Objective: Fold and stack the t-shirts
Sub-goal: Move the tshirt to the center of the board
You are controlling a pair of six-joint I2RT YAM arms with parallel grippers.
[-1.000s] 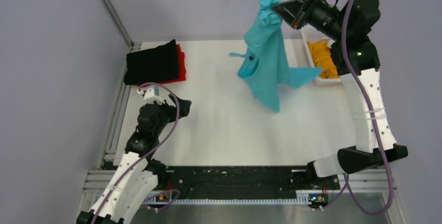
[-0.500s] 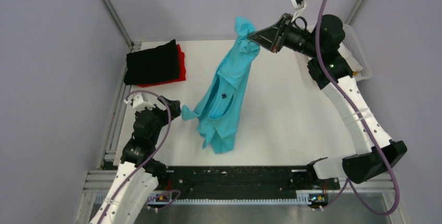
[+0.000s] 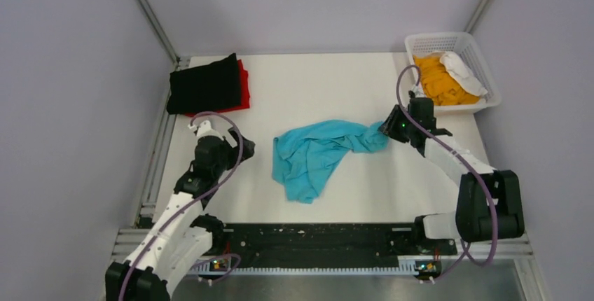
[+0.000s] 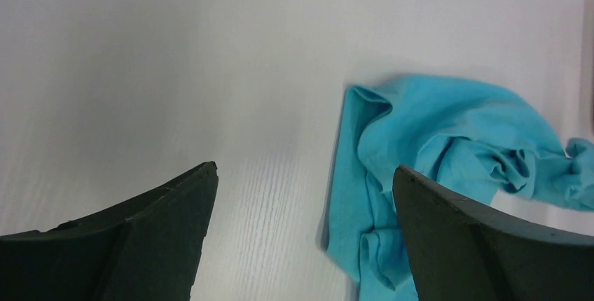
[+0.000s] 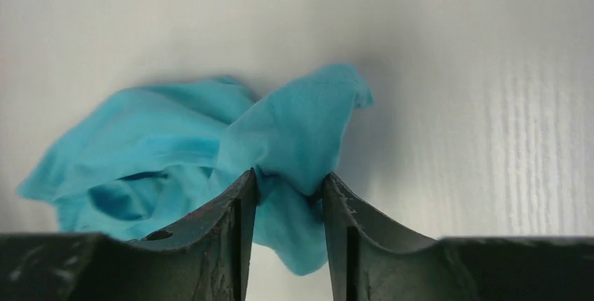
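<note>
The turquoise t-shirt (image 3: 315,155) lies crumpled on the middle of the white table. It also shows in the left wrist view (image 4: 448,140) and the right wrist view (image 5: 175,147). My right gripper (image 3: 387,130) is low at the shirt's right end and opening to let go of a bunch of its cloth (image 5: 288,182). My left gripper (image 3: 244,148) is open and empty, just left of the shirt; in its wrist view (image 4: 302,168) the shirt's edge lies ahead and to the right. A folded black t-shirt (image 3: 206,85) lies on a red one (image 3: 243,84) at the back left. An orange t-shirt (image 3: 438,80) is in the basket.
A white lattice basket (image 3: 448,36) stands at the back right, holding the orange shirt and a white cloth (image 3: 464,68). Grey walls and metal rails close the table's left, back and right sides. A black rail (image 3: 315,238) runs along the near edge.
My right arm has swung down from high at the back and laid the hanging turquoise shirt on the table. My left gripper has shifted slightly towards the shirt.
</note>
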